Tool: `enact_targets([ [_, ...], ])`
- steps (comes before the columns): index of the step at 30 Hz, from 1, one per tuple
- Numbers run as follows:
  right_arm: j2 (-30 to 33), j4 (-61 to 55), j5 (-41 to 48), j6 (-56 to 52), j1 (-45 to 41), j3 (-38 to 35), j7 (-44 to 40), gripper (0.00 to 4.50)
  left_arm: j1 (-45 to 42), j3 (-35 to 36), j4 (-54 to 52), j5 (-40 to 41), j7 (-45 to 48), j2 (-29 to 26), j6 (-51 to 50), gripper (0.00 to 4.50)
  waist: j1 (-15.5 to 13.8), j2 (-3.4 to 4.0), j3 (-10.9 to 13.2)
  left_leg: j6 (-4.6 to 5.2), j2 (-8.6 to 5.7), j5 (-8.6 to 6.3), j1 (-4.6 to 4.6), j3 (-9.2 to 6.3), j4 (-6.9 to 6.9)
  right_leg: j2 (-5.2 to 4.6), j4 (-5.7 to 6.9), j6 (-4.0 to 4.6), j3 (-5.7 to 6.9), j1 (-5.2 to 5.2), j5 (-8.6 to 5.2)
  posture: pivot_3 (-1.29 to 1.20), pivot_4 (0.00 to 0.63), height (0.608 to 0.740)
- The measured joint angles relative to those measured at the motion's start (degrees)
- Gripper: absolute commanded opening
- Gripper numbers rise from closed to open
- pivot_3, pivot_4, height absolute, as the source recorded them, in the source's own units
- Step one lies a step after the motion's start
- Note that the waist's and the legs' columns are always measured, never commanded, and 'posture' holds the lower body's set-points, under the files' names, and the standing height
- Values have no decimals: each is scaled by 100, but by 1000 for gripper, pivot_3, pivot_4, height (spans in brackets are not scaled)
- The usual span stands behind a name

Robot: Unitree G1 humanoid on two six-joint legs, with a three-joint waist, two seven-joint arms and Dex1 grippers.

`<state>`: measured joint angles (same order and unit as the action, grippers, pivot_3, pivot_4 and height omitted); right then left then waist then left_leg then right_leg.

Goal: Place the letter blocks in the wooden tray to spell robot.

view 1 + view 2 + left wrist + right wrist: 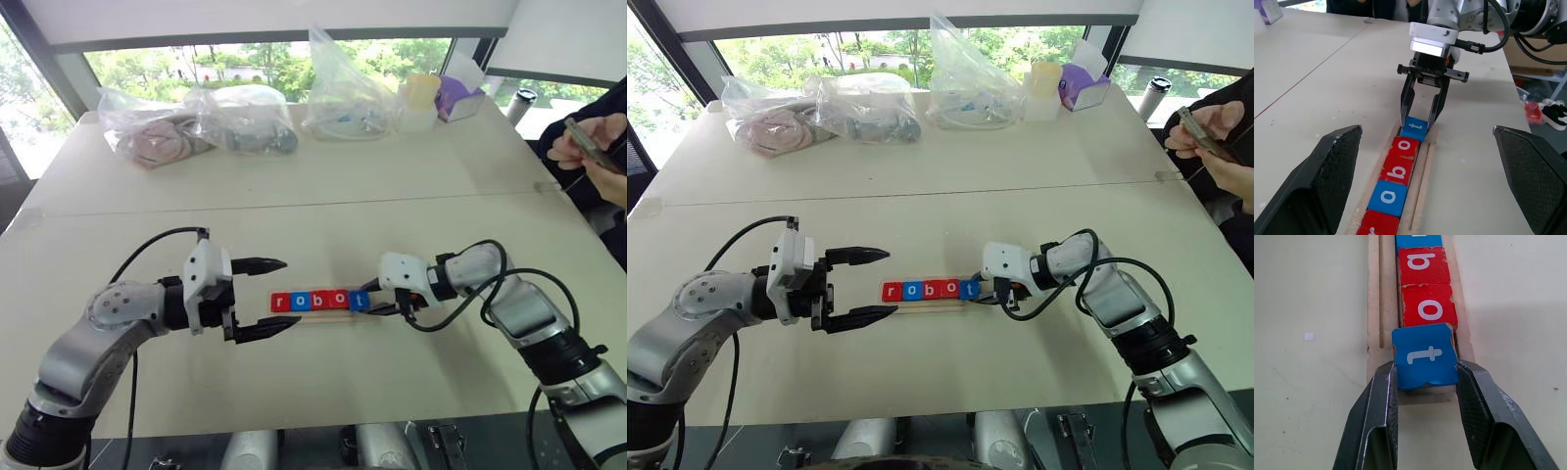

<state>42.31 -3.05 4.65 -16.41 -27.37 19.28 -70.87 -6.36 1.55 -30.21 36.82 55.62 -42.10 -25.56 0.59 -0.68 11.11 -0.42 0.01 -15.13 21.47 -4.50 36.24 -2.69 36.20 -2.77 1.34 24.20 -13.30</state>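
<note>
Right tool (1425, 382): two black ribbed fingers (1378, 416) are clamped on the sides of the blue "t" block (1426, 355), at the right end of the wooden tray (328, 315).
Left tool (265, 299): spread wide and holding nothing; its two dark pointed fingers are held near the tray's left end, apart from it.
Letter blocks: five are counted, flat squares with white lowercase letters, three red and two blue, read from the head camera as r, o, b, o, t.
Row order: red "r" (281, 302), blue "o" (300, 301), red "b" (318, 300), red "o" (339, 299), then the blue "t"; neighbours are seen touching edge to edge.
Block surfaces: paint is chipped along some edges and corners.
Tray: one, long, narrow, pale wood, thin raised rim, lying across the middle of the table (294, 196).
Table: matte, cream, with one seam across it.
Far edge: three clear crumpled plastic bags (250, 117) are seen.
Right edge: one person's hands (588, 147) hold a small object.
</note>
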Motion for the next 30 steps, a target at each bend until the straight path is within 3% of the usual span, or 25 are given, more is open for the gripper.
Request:
enact_targets([
  [11, -52, 0, -95, -1, -8, 6, 23, 1106, 3, 0, -1, 1, -73, 9, 0, 4500, 5, 0, 0, 0, 1, 0, -2, 0, 0, 1, 1, -1, 0, 0, 1, 0, 150, 740],
  [13, -59, 0, -113, -1, -13, 6, 24, 2122, 3, -1, -1, 1, -75, 12, 0, 4500, 5, 0, -1, 0, 1, 0, -3, 0, 0, 1, 1, -1, 0, 0, 1, 0, 150, 740],
  [14, -65, 9, -120, -6, -15, 5, 35, 2414, 2, -1, -1, 1, -75, 15, 0, 4500, 5, 0, -1, 0, 1, 0, -3, 0, 0, 2, 1, 0, 0, 0, 1, 0, 150, 740],
  [15, -78, 19, -120, -14, -32, 5, 59, 3083, 1, -1, -1, 1, -75, 25, 0, 4500, 4, 0, -1, 0, 1, 0, -3, 0, 0, 1, 1, -1, 0, 0, 1, 0, 150, 740],
  [18, -86, 47, -118, -45, -87, 5, 74, 4477, -1, -1, -1, 1, -75, 35, 0, 4500, 1, 0, -1, 0, 1, 0, -2, 0, 0, 1, 1, -1, 0, 0, 1, 0, 150, 740],
  [30, -106, -15, 66, -516, -129, -224, 175, 4477, 2, -1, -17, 2, -91, 38, -12, 4500, -2, 1, -1, 0, 0, 0, 1, 0, 1, 0, 1, -1, 0, 0, 2, 0, 150, 740],
])
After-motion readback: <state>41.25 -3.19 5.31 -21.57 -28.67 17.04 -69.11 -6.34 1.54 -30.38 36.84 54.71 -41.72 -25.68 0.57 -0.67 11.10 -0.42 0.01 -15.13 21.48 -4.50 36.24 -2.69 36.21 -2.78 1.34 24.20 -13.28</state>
